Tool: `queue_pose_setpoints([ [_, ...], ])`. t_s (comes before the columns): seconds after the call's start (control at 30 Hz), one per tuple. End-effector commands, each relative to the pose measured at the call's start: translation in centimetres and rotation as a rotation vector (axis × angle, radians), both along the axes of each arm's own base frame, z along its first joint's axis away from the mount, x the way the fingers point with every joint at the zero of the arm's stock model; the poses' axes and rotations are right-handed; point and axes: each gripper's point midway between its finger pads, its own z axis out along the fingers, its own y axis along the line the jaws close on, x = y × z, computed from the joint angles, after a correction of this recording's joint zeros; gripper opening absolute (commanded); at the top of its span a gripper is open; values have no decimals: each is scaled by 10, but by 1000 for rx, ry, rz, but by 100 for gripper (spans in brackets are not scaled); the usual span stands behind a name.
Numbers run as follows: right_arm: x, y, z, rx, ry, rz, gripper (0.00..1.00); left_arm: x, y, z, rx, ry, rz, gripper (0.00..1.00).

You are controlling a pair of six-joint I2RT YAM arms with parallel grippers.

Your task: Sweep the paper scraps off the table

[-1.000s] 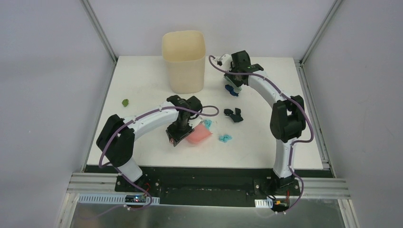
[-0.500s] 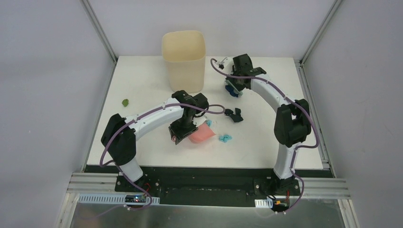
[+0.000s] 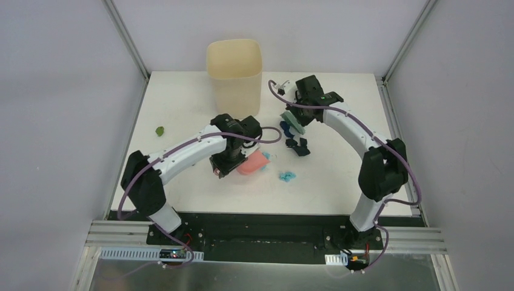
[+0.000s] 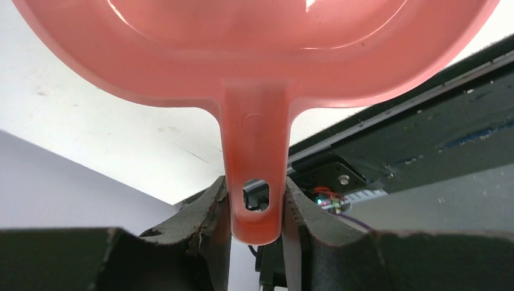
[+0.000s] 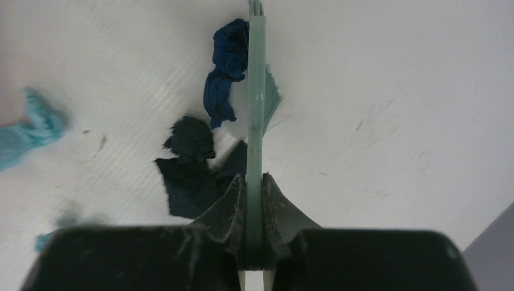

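The table held most scraps mid-frame, below the bin. The left gripper had nudged the dustpan up-frame, its jaws part-closed and pinching the handle. The handle pointed lower left, with the mouth facing right toward the scraps. The right gripper, clamped tight on the brush, had swung in from the upper right, and the navy scrap came with it! It lay nearer the black scrap, so the pile looked to be gathering toward the dustpan. In the right wrist view the brush ran straight up-frame, edge-on, with the navy scrap lengthwise along its left. A light blue scrap sat lower right of the dustpan. The green scrap sat far left, apart.
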Motion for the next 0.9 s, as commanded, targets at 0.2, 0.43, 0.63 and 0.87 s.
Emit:
queue_pose_setpoints([
  [0.2,-92,58,115,527,149,20,0,25,39,40,-5,-374,170,0],
  [0.43,-121,93,67,619,505,-4,0,17,23,25,-42,-243,135,0],
  [0.63,-121,107,39,626,669,-43,0,15,22,20,-14,-205,140,0],
  [0.87,-84,68,24,461,538,-175,0,14,15,13,-17,-143,47,0],
])
